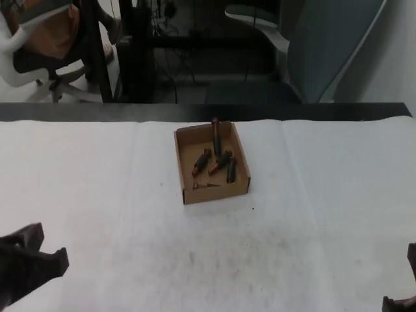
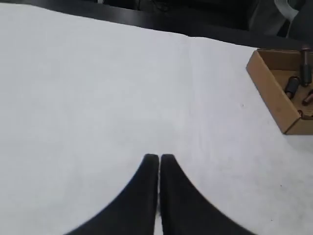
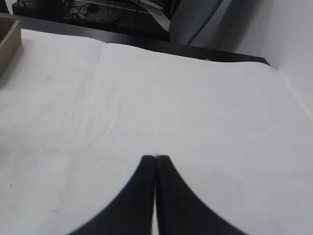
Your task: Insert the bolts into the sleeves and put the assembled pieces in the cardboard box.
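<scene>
The cardboard box [image 1: 184, 170] sits at the middle of the bench, towards the back, on a white cloth. Several dark sleeves with copper-coloured bolts [image 1: 221, 160] lie inside it, and one piece [image 1: 215, 132] leans upright against the far wall. The box [image 2: 276, 99] and some pieces [image 2: 292, 86] also appear at the edge of the left wrist view. My left gripper [image 2: 159, 157] is shut with nothing in it, low over bare cloth near the front left. My right gripper [image 3: 155, 158] is shut and empty near the front right, with a corner of the box [image 3: 10, 43] far off.
White cloth [image 1: 305, 221] covers the bench from edge to edge. A dark bench edge [image 1: 78, 110] runs along the back. Office chairs and cables stand in the room behind.
</scene>
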